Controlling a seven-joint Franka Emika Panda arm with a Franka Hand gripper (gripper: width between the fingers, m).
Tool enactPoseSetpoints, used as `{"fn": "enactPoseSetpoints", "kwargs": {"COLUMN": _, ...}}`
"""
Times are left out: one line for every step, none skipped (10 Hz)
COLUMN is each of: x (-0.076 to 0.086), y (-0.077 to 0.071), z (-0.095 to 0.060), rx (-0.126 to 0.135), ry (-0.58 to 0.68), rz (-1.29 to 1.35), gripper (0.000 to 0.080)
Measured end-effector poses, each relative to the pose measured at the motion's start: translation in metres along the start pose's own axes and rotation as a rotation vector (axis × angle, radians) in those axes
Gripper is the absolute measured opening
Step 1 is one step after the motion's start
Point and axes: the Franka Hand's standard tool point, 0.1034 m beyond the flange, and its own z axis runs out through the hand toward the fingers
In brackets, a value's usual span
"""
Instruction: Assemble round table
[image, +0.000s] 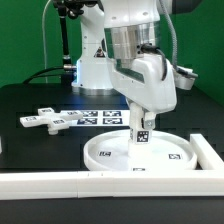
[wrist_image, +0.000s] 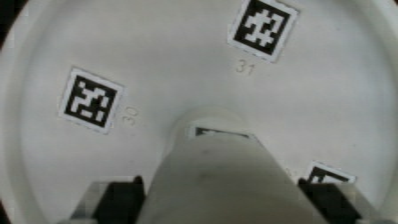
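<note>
The large rimmed round disc (image: 165, 153) lies flat on the black table at the front right. My gripper (image: 139, 120) is shut on the short cylinder post (image: 141, 138), which stands upright with its lower end at the disc's middle. I cannot tell whether the post touches the disc. In the wrist view the post (wrist_image: 222, 165) runs between my dark fingers (wrist_image: 121, 200) toward the disc (wrist_image: 160, 50), which carries several square tags. The flat cross-shaped piece (image: 45, 121) lies on the table at the exterior view's left.
The marker board (image: 98, 116) lies behind the disc. Long white border bars run along the front (image: 60, 186) and the right side (image: 207, 150) of the disc. The arm's white base (image: 95, 65) stands at the back.
</note>
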Motion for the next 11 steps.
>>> {"fn": "enactPoseSetpoints", "kwargs": {"x": 0.0013, "y": -0.0001, "z": -0.0002, "rx": 0.008, "ry": -0.019, "rz": 0.105, "gripper": 0.0409}}
{"fn": "enactPoseSetpoints", "kwargs": {"x": 0.0007, "y": 0.0003, "z": 0.0, "rx": 0.001, "ry": -0.029, "rz": 0.166, "gripper": 0.0409}}
{"fn": "enactPoseSetpoints", "kwargs": {"x": 0.0004, "y": -0.0004, "z": 0.0002, "rx": 0.006, "ry": -0.031, "rz": 0.192, "gripper": 0.0409}}
{"fn": "enactPoseSetpoints", "kwargs": {"x": 0.0005, "y": -0.0003, "z": 0.0004, "rx": 0.006, "ry": -0.031, "rz": 0.158, "gripper": 0.0409}}
{"fn": "enactPoseSetpoints", "kwargs": {"x": -0.0002, "y": -0.0002, "z": 0.0007, "rx": 0.004, "ry": -0.029, "rz": 0.113, "gripper": 0.0409}}
{"fn": "enactPoseSetpoints", "kwargs": {"x": -0.0038, "y": -0.0008, "z": 0.0003, "rx": -0.008, "ry": -0.026, "rz": 0.034, "gripper": 0.0609}}
{"fn": "enactPoseSetpoints", "kwargs": {"x": -0.0058, "y": -0.0022, "z": -0.0009, "rx": -0.016, "ry": -0.022, "rz": -0.094, "gripper": 0.0609}}
{"fn": "enactPoseSetpoints", "kwargs": {"x": -0.0057, "y": -0.0032, "z": -0.0028, "rx": -0.032, "ry": -0.014, "rz": -0.297, "gripper": 0.064}}
{"fn": "enactPoseSetpoints", "kwargs": {"x": -0.0058, "y": -0.0037, "z": -0.0034, "rx": -0.033, "ry": -0.017, "rz": -0.397, "gripper": 0.064}}
{"fn": "enactPoseSetpoints", "kwargs": {"x": -0.0058, "y": -0.0036, "z": -0.003, "rx": -0.033, "ry": -0.018, "rz": -0.48, "gripper": 0.0648}}
{"fn": "enactPoseSetpoints", "kwargs": {"x": -0.0058, "y": -0.0035, "z": -0.0027, "rx": -0.033, "ry": -0.02, "rz": -0.543, "gripper": 0.0648}}
